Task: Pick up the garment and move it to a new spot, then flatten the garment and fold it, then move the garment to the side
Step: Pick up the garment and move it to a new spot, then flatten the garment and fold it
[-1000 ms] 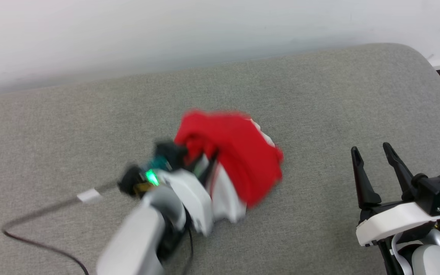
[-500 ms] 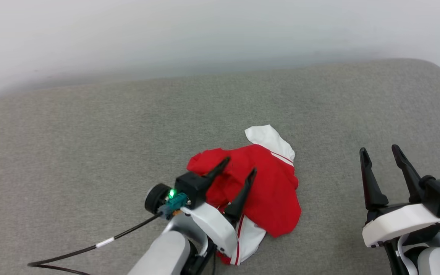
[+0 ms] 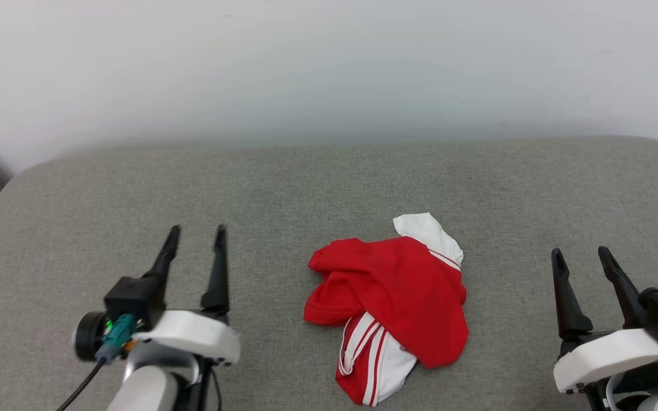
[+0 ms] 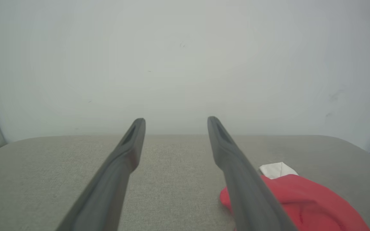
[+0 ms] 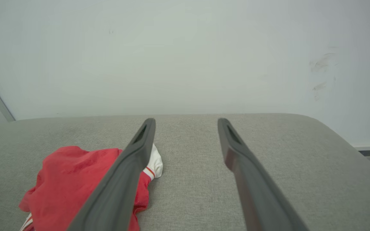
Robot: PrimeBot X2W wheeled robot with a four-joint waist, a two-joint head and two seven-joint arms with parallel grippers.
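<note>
Garment (image 3: 389, 297) lay crumpled in a heap a little right of centre on the grey fabric-covered surface (image 3: 329, 177), nearer the front edge than the back. Mostly red cloth on top; one white sleeve (image 3: 427, 231) stuck out on the far side toward the wall (image 3: 329, 68), and a white panel with red-and-white striped trim (image 3: 363, 348) poked out on the near side. Lettering and number could not be made out in the folds. Left end effector (image 3: 198, 229) stood off to the garment's left, well apart from it, fingers spread and empty, pointing toward the wall, with a strip of bare surface between it and the red cloth. A black cable (image 3: 80, 388) ran from its wrist toward the lower edge of the head view. Right end effector (image 3: 580, 251) stood off to the garment's right, likewise apart, fingers spread and holding nothing. Left wrist view: two dark fingers parted with bare grey surface between them, the red heap and white sleeve tip low on the right, partly behind the right-hand finger. Right wrist view: fingers parted over bare surface, the heap low on the left, partly hidden by the left-hand finger, with a white sleeve edge and its red stripe just showing past it. Surface corners rounded; wall pale and plain behind
</note>
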